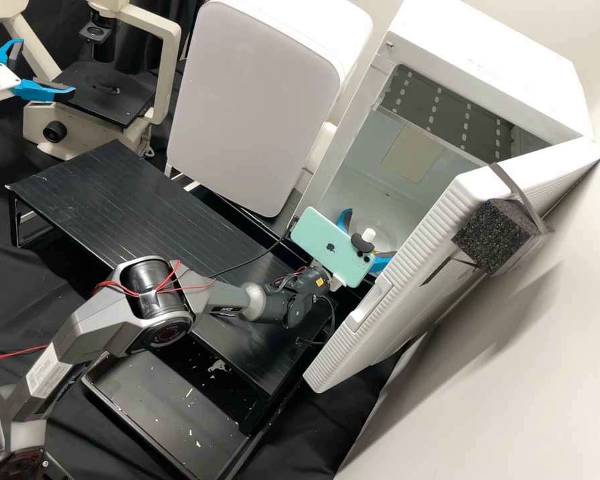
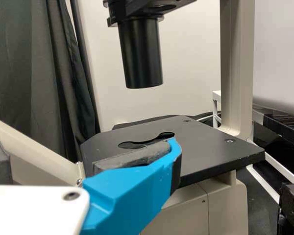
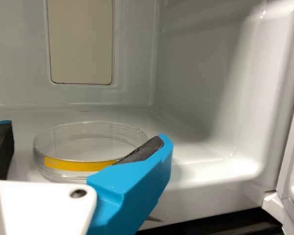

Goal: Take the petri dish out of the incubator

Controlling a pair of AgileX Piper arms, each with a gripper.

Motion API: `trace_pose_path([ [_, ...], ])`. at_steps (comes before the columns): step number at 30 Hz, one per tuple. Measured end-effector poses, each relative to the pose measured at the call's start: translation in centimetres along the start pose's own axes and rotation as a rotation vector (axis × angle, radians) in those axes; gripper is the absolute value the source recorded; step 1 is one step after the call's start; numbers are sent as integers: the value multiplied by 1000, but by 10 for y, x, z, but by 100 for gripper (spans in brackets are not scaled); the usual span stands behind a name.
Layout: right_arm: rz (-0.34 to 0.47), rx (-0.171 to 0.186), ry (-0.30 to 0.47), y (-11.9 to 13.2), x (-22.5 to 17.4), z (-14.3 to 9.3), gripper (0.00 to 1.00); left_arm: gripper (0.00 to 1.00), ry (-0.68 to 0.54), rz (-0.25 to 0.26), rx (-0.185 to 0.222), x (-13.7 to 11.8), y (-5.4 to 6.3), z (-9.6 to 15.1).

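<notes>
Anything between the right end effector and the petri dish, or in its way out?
Nothing visible stands between the right end effector and the petri dish on the incubator floor. The door stands open, and nothing visible blocks the way out.

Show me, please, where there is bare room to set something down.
The black rack's top is bare between the microscope and the right arm. Inside the incubator, floor shows between petri dish and side wall. Crowded: the mouth, where the right claw straddles the dish.
</notes>
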Motion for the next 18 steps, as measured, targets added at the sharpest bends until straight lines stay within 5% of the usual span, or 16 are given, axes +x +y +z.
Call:
trace_pose_path([
  [18, 4, -1, -2, 2, -1, 2, 0, 100, 0, 0, 0, 0, 0, 0],
])
